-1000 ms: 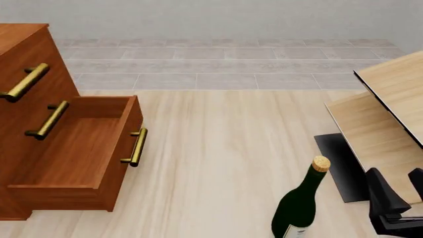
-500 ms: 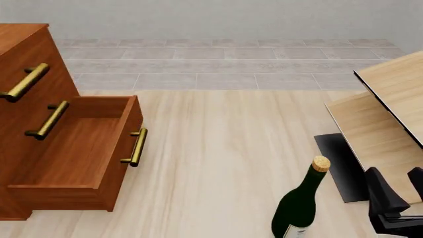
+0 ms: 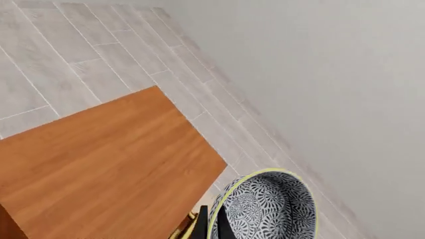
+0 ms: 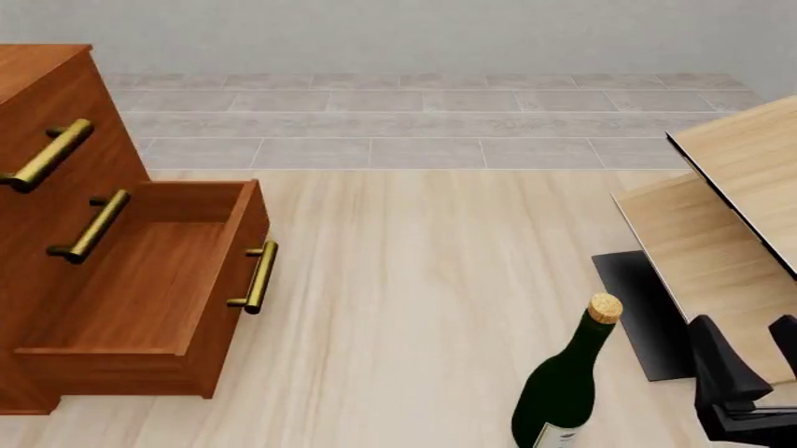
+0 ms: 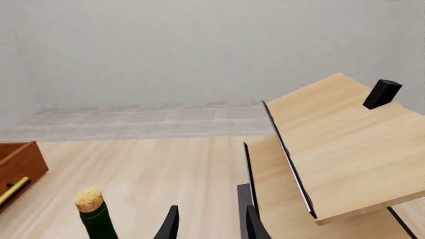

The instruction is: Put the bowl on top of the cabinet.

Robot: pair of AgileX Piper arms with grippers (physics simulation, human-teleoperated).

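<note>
**A:** Where is the bowl?

**B:** Only the left wrist view has it. It sits at that picture's edge, partly cut off, just off the corner of the cabinet top, with tiled floor and grey wall behind. Its inside is dark with a white flower-like pattern and the rim looks yellowish. Two dark fingers of the left arm straddle the rim, one inside and one outside, so they look clamped on it, though only their tips show.

**A:** Is it resting on the cabinet?

**B:** It does not look so; it appears beyond the top's corner, and nothing shows it touching the wood. A sliver of brass shows beside the fingers.

**A:** And from the front?

**B:** Neither bowl nor left arm appears there. The cabinet is cut off at the left edge, so most of its top is out of frame. Its lower drawer stands pulled out, and three brass handles are visible.

**A:** The right side?

**B:** The right gripper stays low near the corked bottle, whose base is cropped. Its fingers stand apart with nothing between them. Pale wood boards lean at the bench's right, over a dark mat that is partly hidden.
</note>
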